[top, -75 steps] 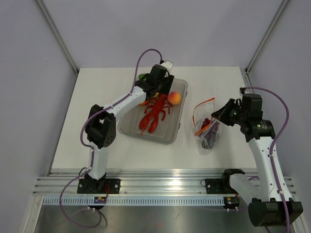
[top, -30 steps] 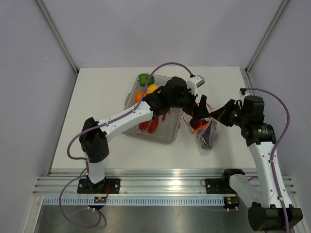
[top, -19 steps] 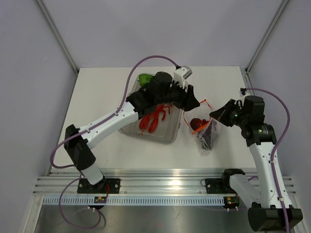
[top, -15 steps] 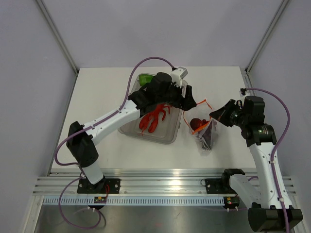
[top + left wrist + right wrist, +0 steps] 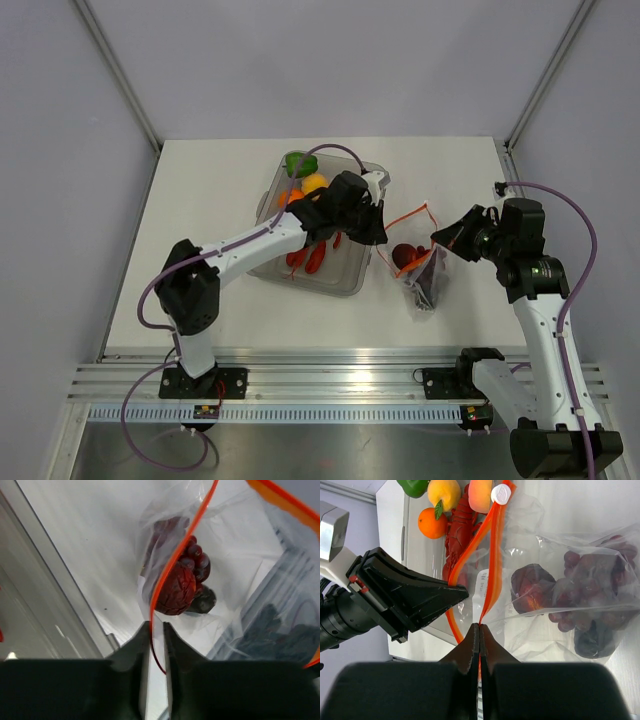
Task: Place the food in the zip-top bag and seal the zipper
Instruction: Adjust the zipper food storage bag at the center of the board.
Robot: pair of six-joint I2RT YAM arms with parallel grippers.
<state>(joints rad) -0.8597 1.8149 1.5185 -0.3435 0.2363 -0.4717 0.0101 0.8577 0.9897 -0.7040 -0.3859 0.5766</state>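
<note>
The zip-top bag [image 5: 424,278] lies right of the tray, mouth held apart by both arms. My left gripper [image 5: 379,231] is shut on the near-left run of the orange zipper [image 5: 172,570], and the strip passes between its jaws [image 5: 156,626]. My right gripper [image 5: 480,626] is shut on the other zipper run [image 5: 492,545], at the bag's right edge [image 5: 441,243]. Inside the bag lie purple grapes [image 5: 592,580] and a dark red plum [image 5: 532,587]. The lobster [image 5: 459,532], orange [image 5: 432,523], yellow fruit [image 5: 444,492], peach [image 5: 480,489] and green pepper [image 5: 412,485] are outside the bag.
The clear-grey tray [image 5: 345,280] sits left of the bag, under my left forearm. A white slider tab [image 5: 500,494] sits at the far end of the zipper. The white table [image 5: 200,250] has grey walls around it and a metal rail along the near edge.
My left gripper, open over the bag's mouth a second ago, drew back toward the tray, then dropped and shut on the left zipper edge. The right arm has stayed put.
</note>
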